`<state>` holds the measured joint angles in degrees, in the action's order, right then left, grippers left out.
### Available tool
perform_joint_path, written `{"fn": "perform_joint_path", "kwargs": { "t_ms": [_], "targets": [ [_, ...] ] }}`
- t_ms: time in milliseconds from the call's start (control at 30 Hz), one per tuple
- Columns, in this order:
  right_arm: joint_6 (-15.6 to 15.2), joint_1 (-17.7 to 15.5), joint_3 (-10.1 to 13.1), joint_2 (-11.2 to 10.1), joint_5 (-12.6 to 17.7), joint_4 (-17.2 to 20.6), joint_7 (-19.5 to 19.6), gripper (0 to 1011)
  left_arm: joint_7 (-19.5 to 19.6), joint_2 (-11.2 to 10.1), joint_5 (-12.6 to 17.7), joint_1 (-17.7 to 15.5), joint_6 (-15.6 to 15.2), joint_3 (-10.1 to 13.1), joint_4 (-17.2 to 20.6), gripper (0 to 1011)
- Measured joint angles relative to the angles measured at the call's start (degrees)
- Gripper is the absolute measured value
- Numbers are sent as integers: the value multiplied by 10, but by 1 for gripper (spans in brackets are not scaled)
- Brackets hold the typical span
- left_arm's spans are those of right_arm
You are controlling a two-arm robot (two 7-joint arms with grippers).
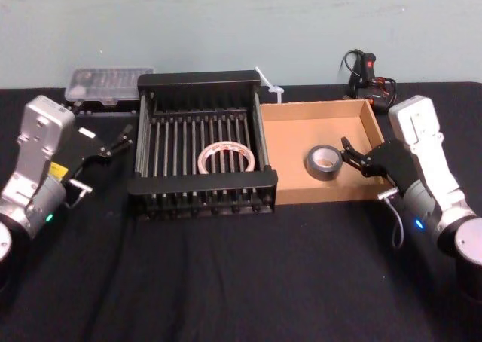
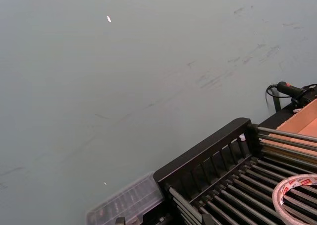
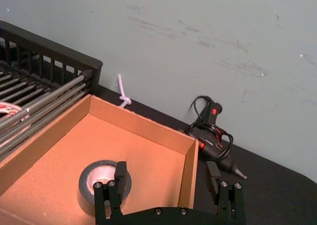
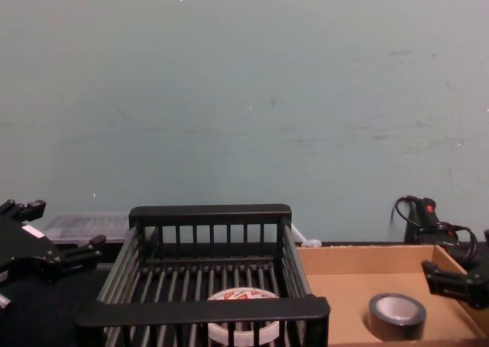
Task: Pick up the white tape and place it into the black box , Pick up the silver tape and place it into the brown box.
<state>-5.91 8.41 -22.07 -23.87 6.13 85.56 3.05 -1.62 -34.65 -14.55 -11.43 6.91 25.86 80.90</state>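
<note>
Hovering wide over the brown box's (image 1: 290,187) right edge, the right tool (image 1: 352,156) (empty) backs away from the silver tape (image 1: 323,161).

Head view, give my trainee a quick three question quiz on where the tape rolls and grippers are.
1. True or false: the white printed tape roll lies inside the black slatted plastic crate.
2. Which container holds the dark grey-silver duct tape roll? A) black crate B) shallow tan cardboard tray C) bare tablecloth
3. Fill in: the right gripper, open, sits over the tray's ____ wall, beside the grey roll; the left gripper, open, is outside the crate.

Key: 1 true; 2 B; 3 right
</note>
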Motion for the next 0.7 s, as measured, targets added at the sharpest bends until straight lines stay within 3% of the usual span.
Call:
{"fn": "perform_joint_path", "kwargs": {
  "t_ms": [167,700],
  "targets": [
    [4,-8,12,7,-2,-1,2,1002,0,0,0,0,0,0,0,1001],
    [4,-8,9,6,-2,-1,3,1002,0,0,0,0,0,0,0,1001]
  ]
}}
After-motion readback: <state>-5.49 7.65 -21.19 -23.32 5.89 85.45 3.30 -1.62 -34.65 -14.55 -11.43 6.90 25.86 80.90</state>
